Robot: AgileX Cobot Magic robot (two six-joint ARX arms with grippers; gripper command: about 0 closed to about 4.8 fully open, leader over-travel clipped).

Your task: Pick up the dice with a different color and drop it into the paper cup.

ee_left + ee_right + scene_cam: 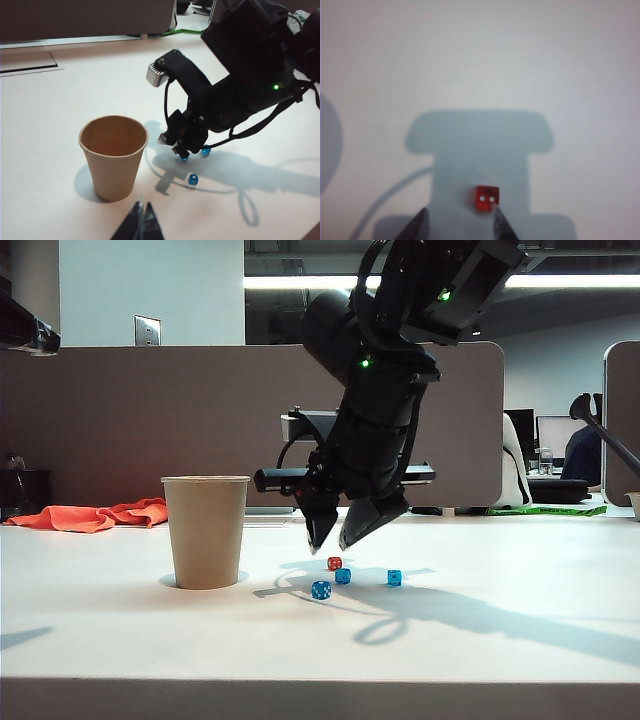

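The dice with a different color, a tiny red one (pixel 334 563) with white pips, lies on the white table just right of the tan paper cup (pixel 205 530). My right gripper (pixel 332 543) hangs open, pointing down just above the red die. In the right wrist view the red die (pixel 486 198) lies close to one fingertip of the right gripper (pixel 460 215), ahead of the tips and not held. My left gripper (pixel 142 207) is shut and empty, a short way from the upright, empty cup (pixel 113 157).
Three blue dice (pixel 343 576) (pixel 321 590) (pixel 394 578) lie close around the red one. An orange cloth (pixel 95 515) lies at the back left. A brown partition (pixel 120 420) stands behind the table. The right arm (pixel 240 90) reaches in above the dice.
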